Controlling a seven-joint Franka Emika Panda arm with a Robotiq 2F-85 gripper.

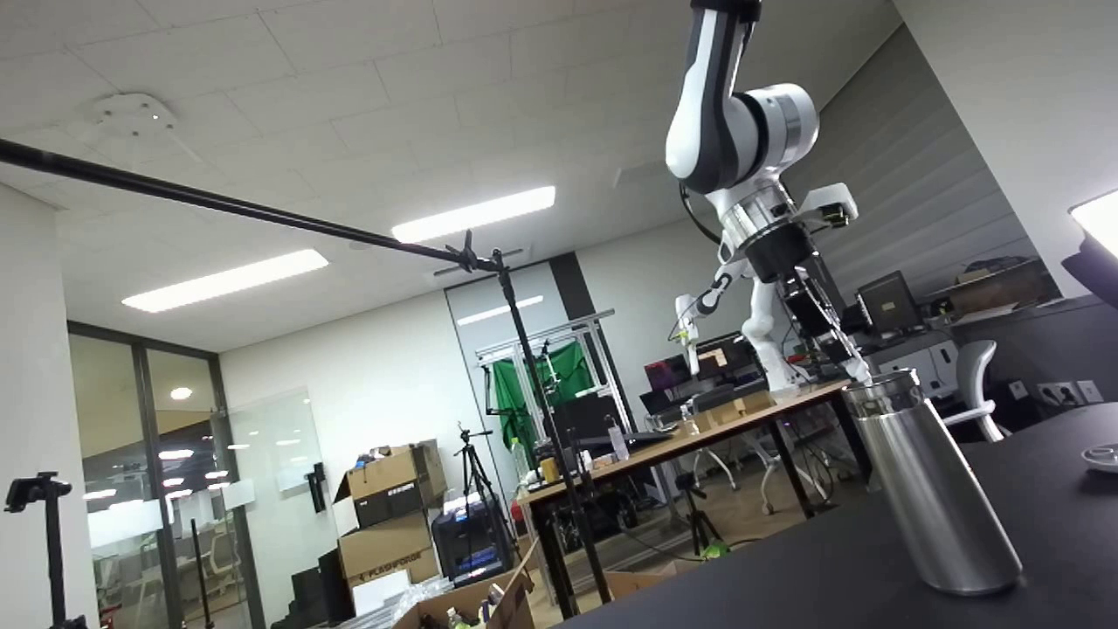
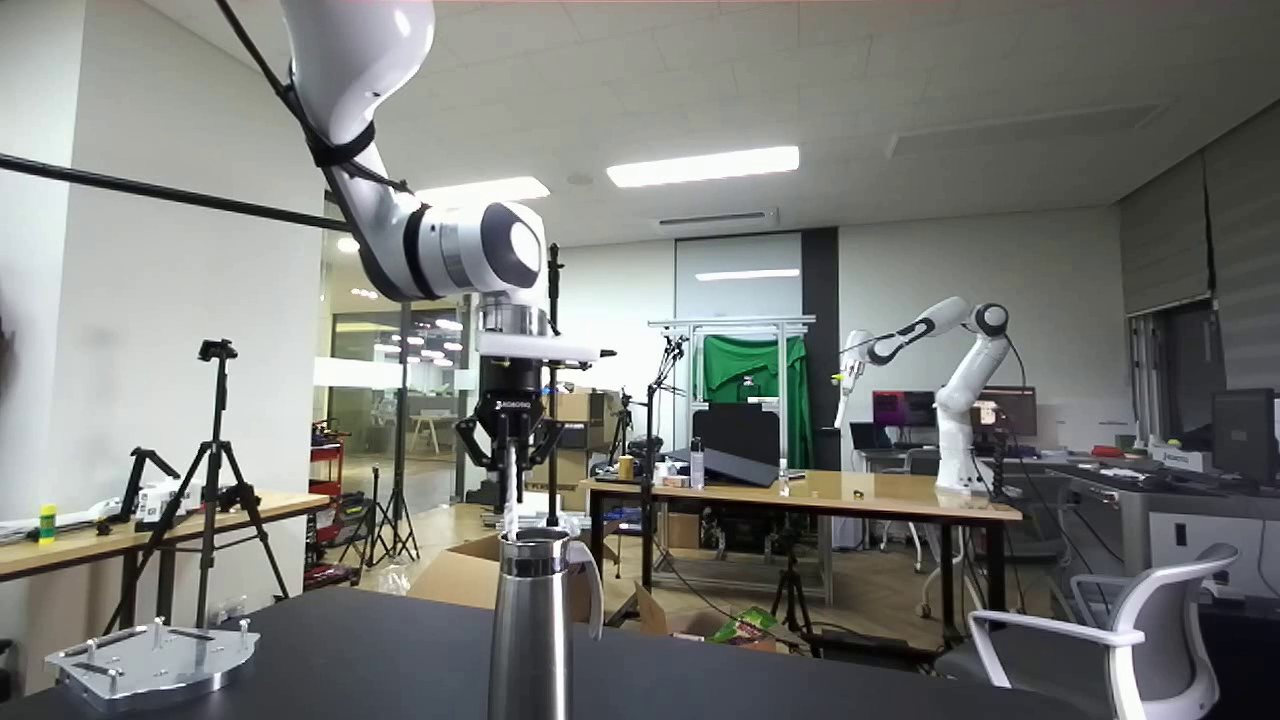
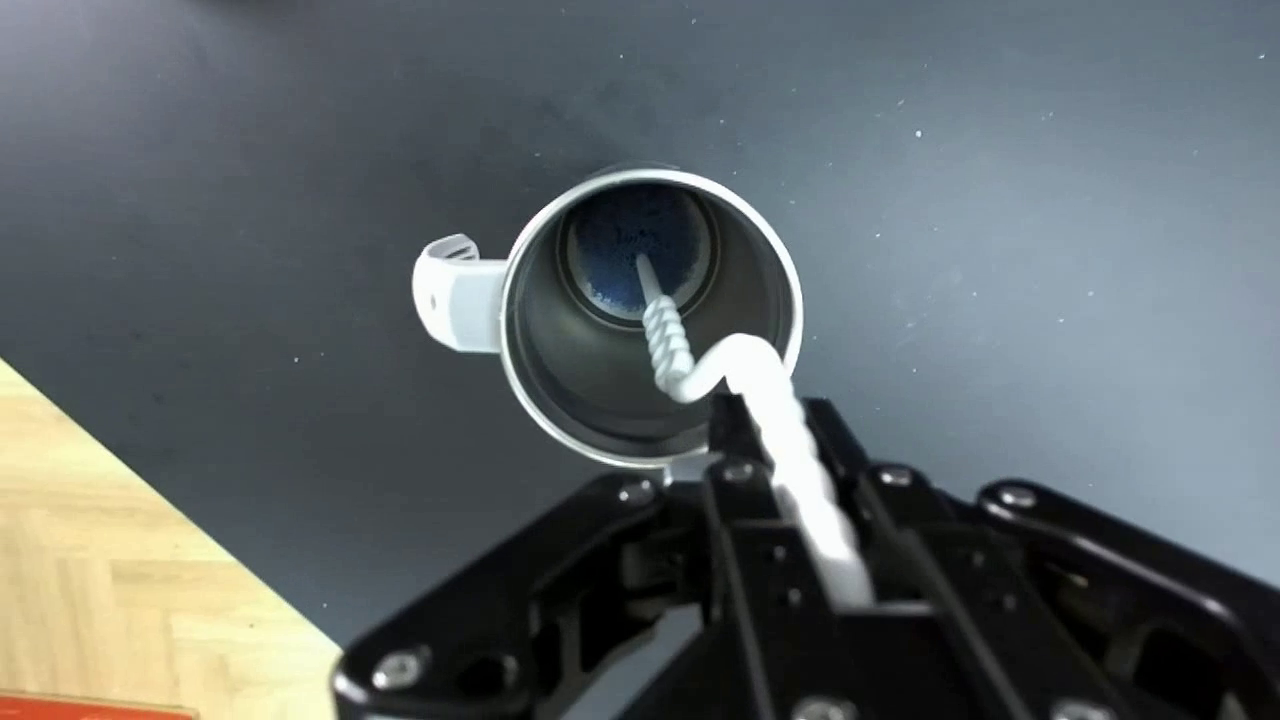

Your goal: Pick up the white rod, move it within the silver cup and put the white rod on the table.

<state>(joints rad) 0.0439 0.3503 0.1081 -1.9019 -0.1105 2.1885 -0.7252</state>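
Observation:
The silver cup (image 1: 939, 498) stands upright on the black table (image 1: 786, 568); it also shows in an exterior view (image 2: 532, 640) and the wrist view (image 3: 590, 385). It has no lid, and its white handle (image 3: 470, 305) sticks out to one side. My gripper (image 2: 512, 490) is above the cup's mouth, pointing down. In the wrist view my gripper (image 3: 778, 408) is shut on the white rod (image 3: 790, 440), which is twisted and has a bend. The rod's thin lower end reaches inside the cup. Whether it touches the cup's bottom I cannot tell.
A clear plastic plate with posts (image 2: 160, 660) lies on the table. A small white item (image 1: 1102, 456) is near the table's right side. The table edge borders a wooden floor (image 3: 150, 580). An open cardboard box (image 2: 455, 575) stands beyond the table.

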